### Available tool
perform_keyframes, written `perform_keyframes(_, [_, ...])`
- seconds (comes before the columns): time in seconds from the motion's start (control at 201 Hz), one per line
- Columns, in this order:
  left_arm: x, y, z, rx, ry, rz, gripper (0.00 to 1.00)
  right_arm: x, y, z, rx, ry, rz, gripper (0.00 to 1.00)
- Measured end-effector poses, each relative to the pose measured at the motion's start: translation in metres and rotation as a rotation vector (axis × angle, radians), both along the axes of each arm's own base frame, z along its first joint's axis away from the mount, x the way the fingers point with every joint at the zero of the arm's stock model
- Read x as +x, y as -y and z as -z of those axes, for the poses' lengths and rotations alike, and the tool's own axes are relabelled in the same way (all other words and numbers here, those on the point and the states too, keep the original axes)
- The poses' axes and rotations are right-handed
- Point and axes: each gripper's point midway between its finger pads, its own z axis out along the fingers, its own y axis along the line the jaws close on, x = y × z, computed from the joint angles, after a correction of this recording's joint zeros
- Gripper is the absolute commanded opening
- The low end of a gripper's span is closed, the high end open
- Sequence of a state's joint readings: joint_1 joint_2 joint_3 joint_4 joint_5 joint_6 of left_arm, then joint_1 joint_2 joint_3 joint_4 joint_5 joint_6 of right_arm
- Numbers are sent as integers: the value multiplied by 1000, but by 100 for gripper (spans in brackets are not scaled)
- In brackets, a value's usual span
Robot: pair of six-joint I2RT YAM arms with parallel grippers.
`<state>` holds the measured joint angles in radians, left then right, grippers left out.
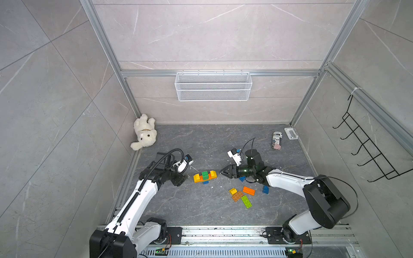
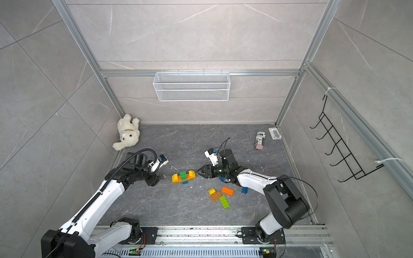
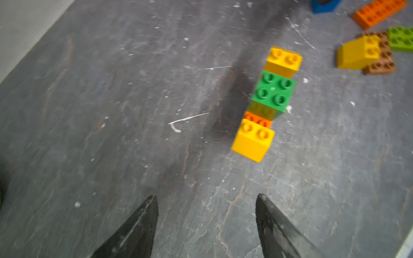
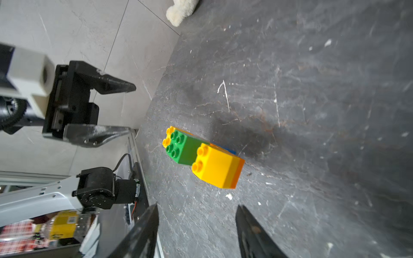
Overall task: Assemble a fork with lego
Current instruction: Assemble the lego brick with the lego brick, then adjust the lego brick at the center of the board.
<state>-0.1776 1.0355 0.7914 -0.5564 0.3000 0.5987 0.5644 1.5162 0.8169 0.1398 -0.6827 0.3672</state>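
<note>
Lego assembly [image 1: 205,176] sits mid desk [image 1: 201,212], between the arms: yellow ends, green middle, orange underneath. Left end effector [image 4: 133,108] is spread wide and empty; this is clear in the right wrist view and hard to read in both top views. Right end effector [image 4: 196,205] is parted and empty, with its tips near the assembly but not touching. Left wrist view is blurred. Loose bricks [image 1: 237,196] are missing from the right wrist view. Can [image 1: 277,140] shows in top views only. Desk is dark, scratched and stone-look. Walls are grey tile, with a mesh basket [image 1: 213,86] and a plush bear [image 1: 144,133].
</note>
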Motion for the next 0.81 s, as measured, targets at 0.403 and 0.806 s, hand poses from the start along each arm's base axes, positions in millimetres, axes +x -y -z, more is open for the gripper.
perform_keyframes(0.403, [31, -47, -4, -223, 36, -380, 75, -29, -57, 2, -336, 510, -556, 66])
perform_keyframes(0.806, [34, -45, -4, -280, 40, -383, 74, -8, -89, 27, -457, 637, -831, 66])
